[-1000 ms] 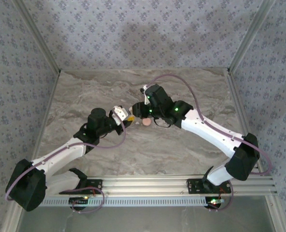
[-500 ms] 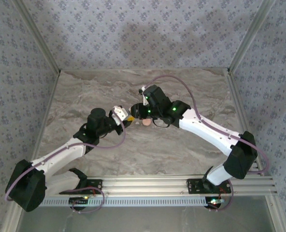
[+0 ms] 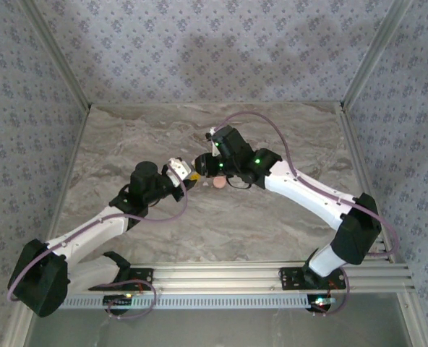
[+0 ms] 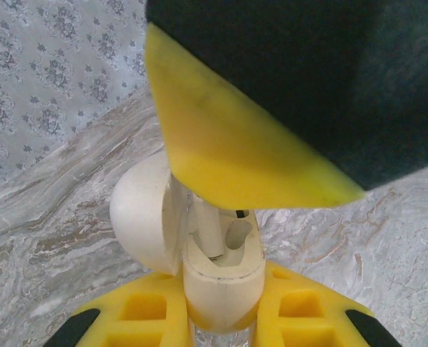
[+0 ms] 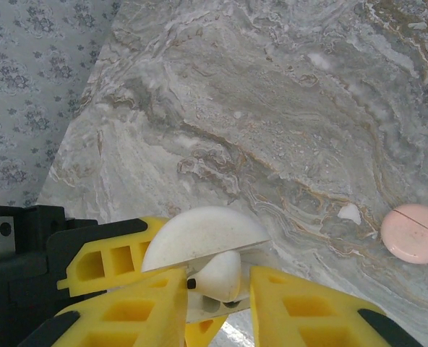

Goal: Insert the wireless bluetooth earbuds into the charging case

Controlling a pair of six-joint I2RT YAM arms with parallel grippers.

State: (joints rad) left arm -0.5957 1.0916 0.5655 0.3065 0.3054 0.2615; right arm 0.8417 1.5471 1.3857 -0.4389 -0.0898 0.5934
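Since a second ago the right arm (image 3: 308,191) has leaned left in the top view, right end effector (image 3: 202,165) meeting left end effector (image 3: 194,176) over the counter (image 3: 127,137), a pink puck (image 3: 219,183) just beside. Left wrist: the left end effector clamps the open-lidded case (image 4: 223,282). Right wrist: the right end effector, narrow, is closing around an earbud (image 5: 217,277) at the case, well apart from the puck.
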